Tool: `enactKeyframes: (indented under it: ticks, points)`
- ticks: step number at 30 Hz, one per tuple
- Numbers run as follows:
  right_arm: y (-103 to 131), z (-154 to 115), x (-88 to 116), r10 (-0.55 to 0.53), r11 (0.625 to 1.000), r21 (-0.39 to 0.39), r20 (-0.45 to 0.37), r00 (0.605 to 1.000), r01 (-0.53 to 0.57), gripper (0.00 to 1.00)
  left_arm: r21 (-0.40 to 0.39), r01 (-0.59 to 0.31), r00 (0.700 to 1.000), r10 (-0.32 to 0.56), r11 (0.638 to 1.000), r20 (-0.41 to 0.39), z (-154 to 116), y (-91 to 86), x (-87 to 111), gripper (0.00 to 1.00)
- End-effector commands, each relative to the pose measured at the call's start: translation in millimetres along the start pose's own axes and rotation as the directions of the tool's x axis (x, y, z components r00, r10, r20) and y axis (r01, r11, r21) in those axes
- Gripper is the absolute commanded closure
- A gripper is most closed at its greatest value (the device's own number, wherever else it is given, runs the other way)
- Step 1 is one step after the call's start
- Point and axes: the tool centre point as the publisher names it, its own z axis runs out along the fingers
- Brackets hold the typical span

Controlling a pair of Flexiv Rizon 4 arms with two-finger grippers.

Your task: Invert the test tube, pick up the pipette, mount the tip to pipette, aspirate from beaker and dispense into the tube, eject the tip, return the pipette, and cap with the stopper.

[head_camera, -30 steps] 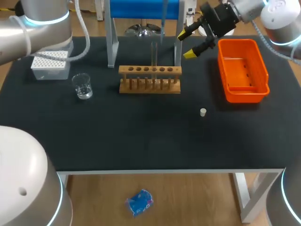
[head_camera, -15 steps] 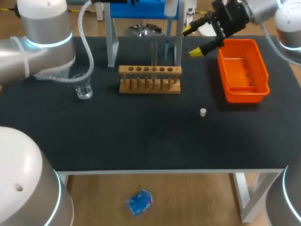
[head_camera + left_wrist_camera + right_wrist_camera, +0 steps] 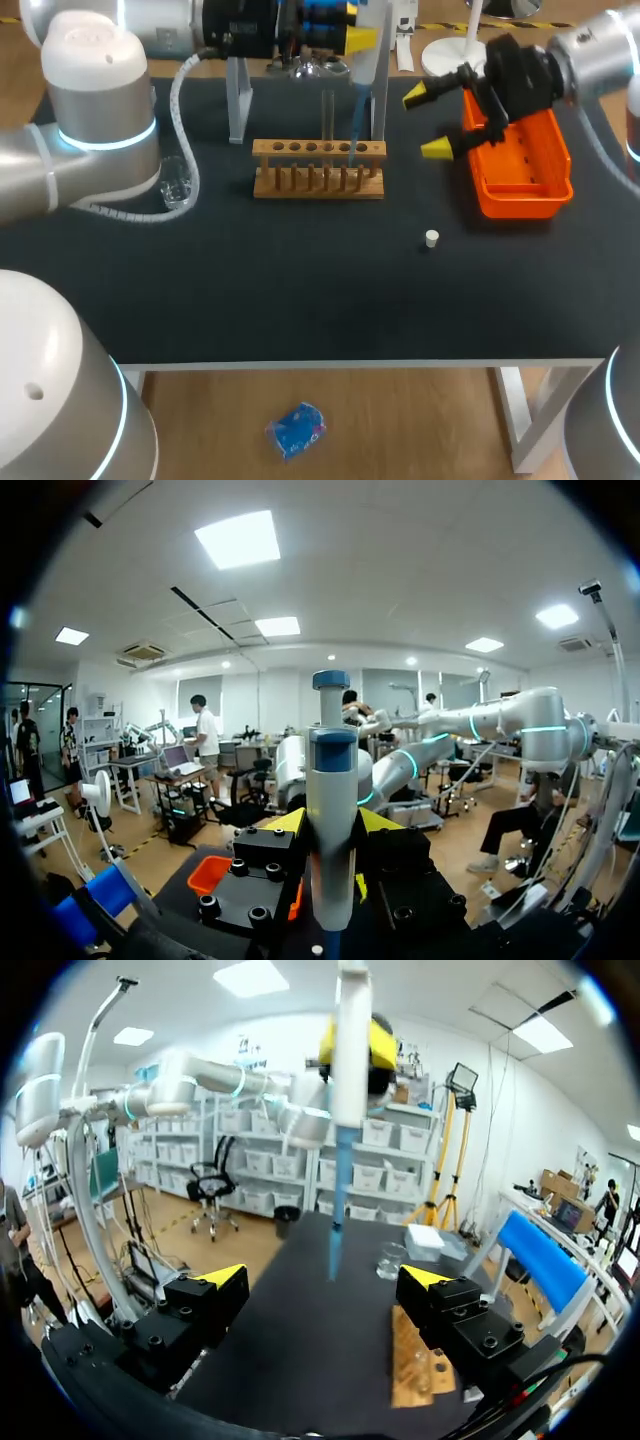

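Observation:
My left gripper reaches across the back of the table and is shut on the white and blue pipette, which hangs upright with its blue lower end just above the wooden rack. A clear test tube stands upright in the rack beside it. In the left wrist view the pipette is clamped between the yellow tips of my left gripper. My right gripper stands open left of the orange bin. From the right gripper the pipette hangs ahead. The small white stopper lies on the mat.
The beaker stands at the left, partly behind my left arm's cable. The grey stand post rises behind the rack. In the right wrist view the beaker and a white tip box sit beyond the pipette.
My left arm has come forward and down with the pipette and now holds it over the rack. My right gripper, still open, has moved nearer and higher beside the orange bin.

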Motion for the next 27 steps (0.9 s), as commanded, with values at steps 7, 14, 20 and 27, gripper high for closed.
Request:
enactKeyframes:
  ticks: [7,14,20,27]
  points:
    - [-7.9,-2.2,31.6,-0.012,0.999,-0.035,0.069,0.998,0.014,0.00,0.008,0.009,1.000,-0.009,1.000,0.028,-7.4,12.8,9.4,1.00]
    - [-7.9,-2.2,31.6,-0.012,0.999,-0.035,0.069,0.998,0.014,0.00,0.008,0.009,1.000,-0.009,1.000,0.028,-7.4,12.8,9.4,1.00]
    - [-7.9,-2.2,31.6,-0.012,0.999,-0.035,0.069,0.998,0.014,0.00,0.008,0.009,1.000,-0.009,1.000,0.028,-7.4,12.8,9.4,1.00]
    - [-17.8,-0.8,32.1,0.037,0.993,-0.113,0.061,0.997,-0.030,0.00,0.016,0.067,0.998,-0.067,0.998,0.005,-4.2,45.9,-0.5,1.00]
